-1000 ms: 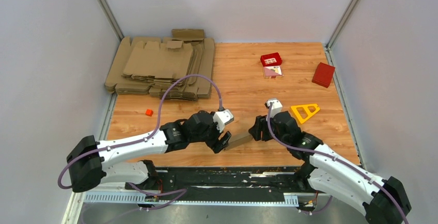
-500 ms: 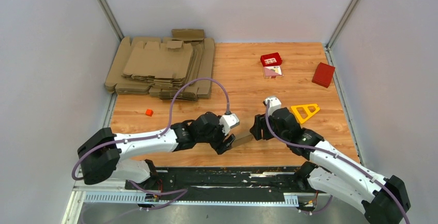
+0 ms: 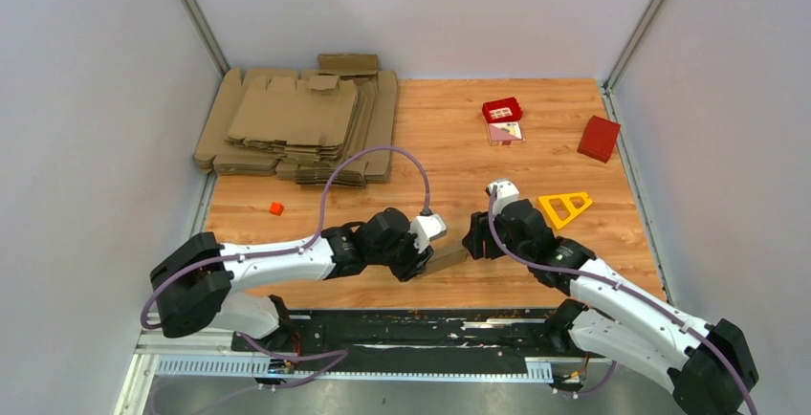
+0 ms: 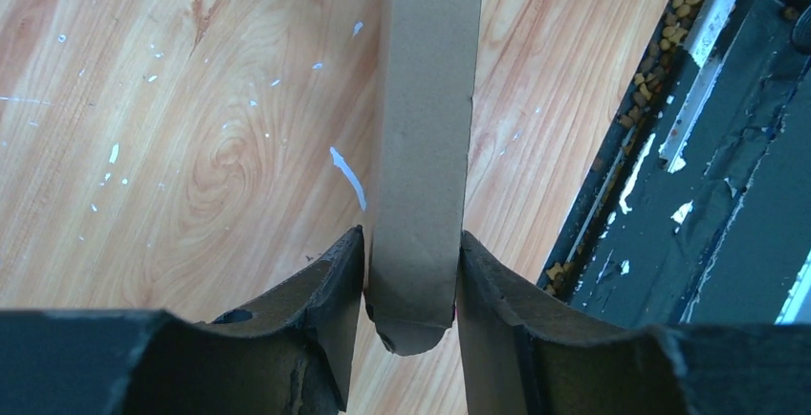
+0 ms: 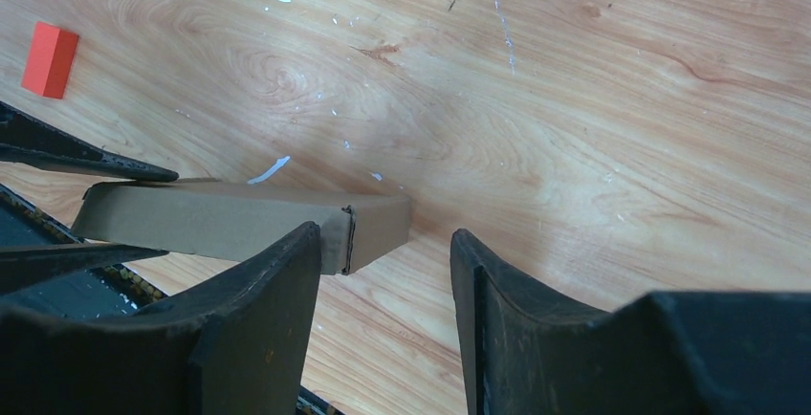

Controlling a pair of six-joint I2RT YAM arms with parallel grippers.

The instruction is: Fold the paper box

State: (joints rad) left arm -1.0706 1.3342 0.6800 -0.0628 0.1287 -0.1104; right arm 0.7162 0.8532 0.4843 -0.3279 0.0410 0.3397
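Left wrist view: has the left claw got the paper box?
— Yes, it's pinched narrow on one end, near the front edge of the tabletop. The right claw stands half-wide, and the other end only pokes into its gap.
— Which step?
— Squaring the sleeve, I judge. Next the right must close, then tuck flaps.
— Contents?
— Nothing visible inside. The red box sits closed, far right.

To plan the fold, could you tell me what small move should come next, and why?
Probably close the right tool on the paper box: its end lies between the open jaws, with a gap beside one finger, while the left tool pinches the other end.
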